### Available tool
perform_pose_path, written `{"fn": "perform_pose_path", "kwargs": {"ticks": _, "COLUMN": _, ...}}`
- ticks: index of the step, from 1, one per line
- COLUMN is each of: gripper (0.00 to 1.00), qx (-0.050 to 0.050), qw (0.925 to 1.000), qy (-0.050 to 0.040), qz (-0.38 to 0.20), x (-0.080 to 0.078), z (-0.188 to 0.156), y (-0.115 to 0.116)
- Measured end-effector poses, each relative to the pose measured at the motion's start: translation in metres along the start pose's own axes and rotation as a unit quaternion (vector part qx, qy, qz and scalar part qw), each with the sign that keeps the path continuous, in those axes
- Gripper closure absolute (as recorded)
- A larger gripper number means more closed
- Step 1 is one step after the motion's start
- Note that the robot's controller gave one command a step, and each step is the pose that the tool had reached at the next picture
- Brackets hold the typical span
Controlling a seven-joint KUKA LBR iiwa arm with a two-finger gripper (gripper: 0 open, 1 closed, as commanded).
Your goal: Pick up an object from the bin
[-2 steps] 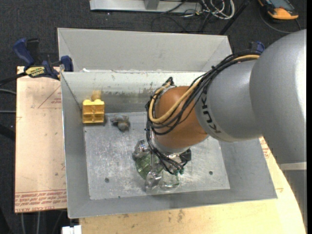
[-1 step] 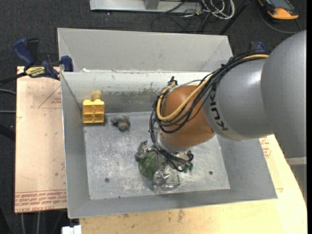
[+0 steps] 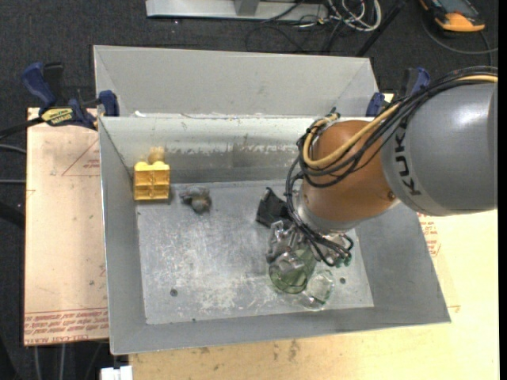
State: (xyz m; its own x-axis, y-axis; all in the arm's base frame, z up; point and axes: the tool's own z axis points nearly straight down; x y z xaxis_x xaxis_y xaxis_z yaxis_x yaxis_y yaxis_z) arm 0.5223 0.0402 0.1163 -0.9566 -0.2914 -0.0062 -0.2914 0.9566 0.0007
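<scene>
— Claw (image 3: 290, 253) location, from the camera view: where do we put it?
— We see it low in the near right part of the bin (image 3: 198, 283), hanging under the orange wrist cover (image 3: 348, 172), right above a green see-through round thing (image 3: 287, 279) that lies on the bin floor. Whether the claw is open or closed we cannot tell; cables crowd it.
— And what lies close by?
— We make out a clear glassy piece (image 3: 320, 290) touching the green thing's right side, and a black thing (image 3: 271, 208) just beside the wrist, toward the back wall.
— The rest?
— We count a yellow block (image 3: 151, 182) in the far left corner and a small grey-brown lump (image 3: 197, 201) near it, both well apart from the claw.
</scene>
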Motion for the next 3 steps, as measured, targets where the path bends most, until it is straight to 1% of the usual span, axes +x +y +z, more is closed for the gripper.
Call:
{"fn": "perform_pose_path", "kwargs": {"ticks": 1, "gripper": 1.0, "qx": 0.0, "qw": 1.0, "qy": -0.0001, "qz": 0.0, "x": 0.0, "z": 0.0, "y": 0.0}}
{"fn": "perform_pose_path", "kwargs": {"ticks": 2, "gripper": 1.0, "qx": -0.001, "qw": 0.9991, "qy": 0.0016, "qz": -0.042, "x": 0.009, "z": -0.006, "y": -0.01}}
{"fn": "perform_pose_path", "kwargs": {"ticks": 3, "gripper": 1.0, "qx": 0.0, "qw": 0.9942, "qy": 0.0025, "qz": -0.107, "x": 0.024, "z": -0.017, "y": -0.037}}
